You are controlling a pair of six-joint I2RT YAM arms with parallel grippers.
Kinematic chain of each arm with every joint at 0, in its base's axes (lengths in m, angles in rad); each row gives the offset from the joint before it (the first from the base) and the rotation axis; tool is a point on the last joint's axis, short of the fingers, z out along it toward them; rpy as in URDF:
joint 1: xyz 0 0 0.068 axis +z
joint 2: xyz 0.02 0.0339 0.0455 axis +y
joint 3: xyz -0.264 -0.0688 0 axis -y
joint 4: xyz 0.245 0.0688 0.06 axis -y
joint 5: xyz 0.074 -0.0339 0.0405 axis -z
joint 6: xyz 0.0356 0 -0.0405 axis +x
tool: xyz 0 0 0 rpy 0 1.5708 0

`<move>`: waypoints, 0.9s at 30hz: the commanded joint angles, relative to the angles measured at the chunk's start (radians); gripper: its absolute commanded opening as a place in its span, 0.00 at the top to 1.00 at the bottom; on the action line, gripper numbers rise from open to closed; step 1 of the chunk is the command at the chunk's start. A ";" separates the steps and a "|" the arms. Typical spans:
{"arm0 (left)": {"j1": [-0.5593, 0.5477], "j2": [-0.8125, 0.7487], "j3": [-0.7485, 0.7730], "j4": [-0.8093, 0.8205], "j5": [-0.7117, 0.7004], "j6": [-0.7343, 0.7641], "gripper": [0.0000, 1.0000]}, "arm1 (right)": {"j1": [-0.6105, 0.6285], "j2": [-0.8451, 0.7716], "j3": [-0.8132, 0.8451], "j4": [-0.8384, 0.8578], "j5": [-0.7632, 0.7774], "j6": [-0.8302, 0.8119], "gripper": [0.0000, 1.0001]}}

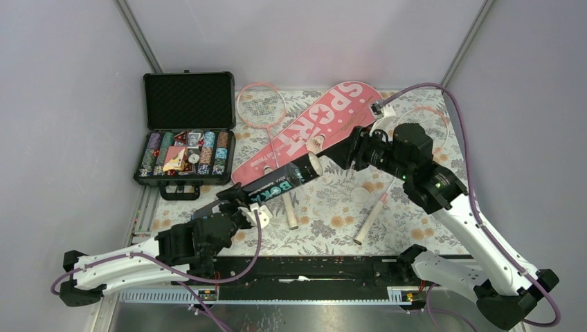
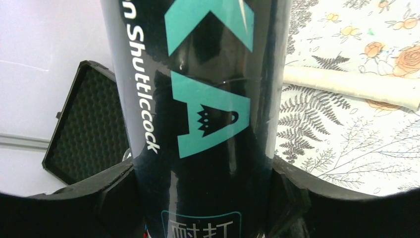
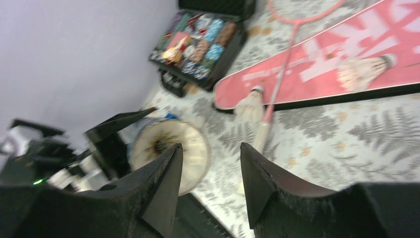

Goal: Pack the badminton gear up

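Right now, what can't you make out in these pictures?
- What is inside the tube: right wrist view, motion blur smears its mouth.
- The tube's full lettering: left wrist view, frame edges cut it off.
- Head of the second racket: top view, mostly behind the right arm.

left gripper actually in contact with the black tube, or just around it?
Touching. In the left wrist view the black tube fills the left gripper, and both fingers sit flush against its sides with no gap showing.

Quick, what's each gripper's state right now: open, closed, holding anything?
Left gripper: closed on the black tube.
Right gripper: open, holding nothing.
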 commanded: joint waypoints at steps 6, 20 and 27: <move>-0.001 -0.074 0.027 0.116 -0.146 0.017 0.71 | -0.003 0.093 -0.166 0.239 0.445 -0.519 0.48; -0.001 -0.334 0.015 0.161 0.015 0.001 0.69 | -0.003 0.582 0.013 0.294 0.502 -0.791 0.44; -0.001 -0.333 0.015 0.167 0.005 0.007 0.69 | -0.002 0.763 0.128 0.274 0.460 -0.840 0.44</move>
